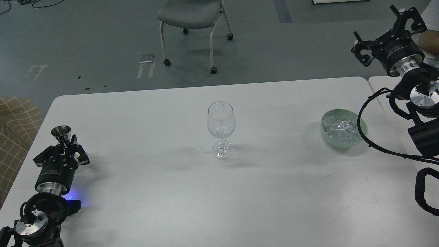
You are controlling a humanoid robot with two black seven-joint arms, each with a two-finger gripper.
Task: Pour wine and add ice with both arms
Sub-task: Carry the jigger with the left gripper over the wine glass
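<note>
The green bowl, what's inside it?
The green bowl holds a heap of clear ice cubes. A black cable from the right arm crosses its right edge, hiding a bit. What lies under the heap can't be seen.

ice (341,127): clear cubes heaped | in green bowl (362,134) | table's right side

Your pale grey table (137,192) carries a clear, colourless stemmed glass (221,128) and a pale green bowl (363,128) of whitish-clear ice cubes (340,127); my left gripper holds a shiny silver metal cup (61,132). Tan checked upholstery (17,127) at left; grey-seated chair (190,13) behind.
</note>
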